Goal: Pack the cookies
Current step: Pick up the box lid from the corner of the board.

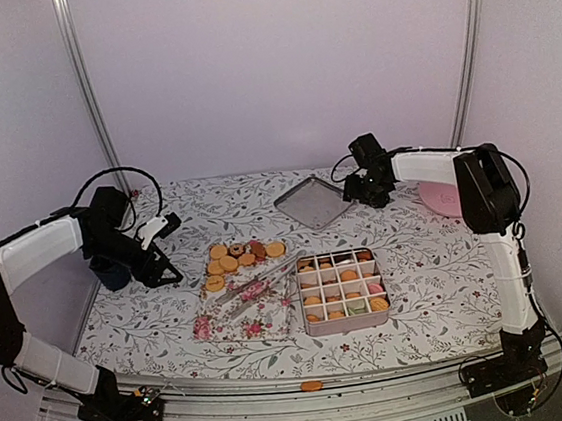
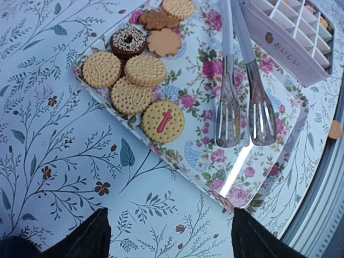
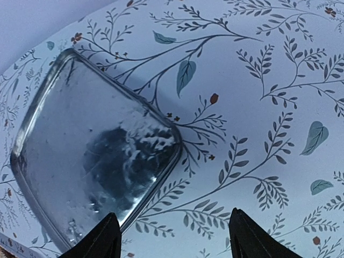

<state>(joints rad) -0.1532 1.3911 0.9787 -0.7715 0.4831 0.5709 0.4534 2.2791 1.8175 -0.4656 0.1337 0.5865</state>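
left gripper [image 2: 171, 223] hangs near the cookies [image 2: 131, 80] on the floral tray [image 2: 193, 107], jaws open and empty; right gripper [image 3: 174, 220], jaws open, by the metal lid [image 3: 80, 140].

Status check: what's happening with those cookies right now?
Open, empty: left end effector, right end effector. Cookies on floral tray, some boxed. Tongs lie beside them.

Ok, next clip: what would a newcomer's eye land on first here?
The floral tray mid-table stands out, with a heap of cookies at its far end and metal tongs lying on it. Just right of it sits a gridded tin, with many of its cells already filled. One stray cookie lies on the metal rail at the near edge, off the tablecloth.
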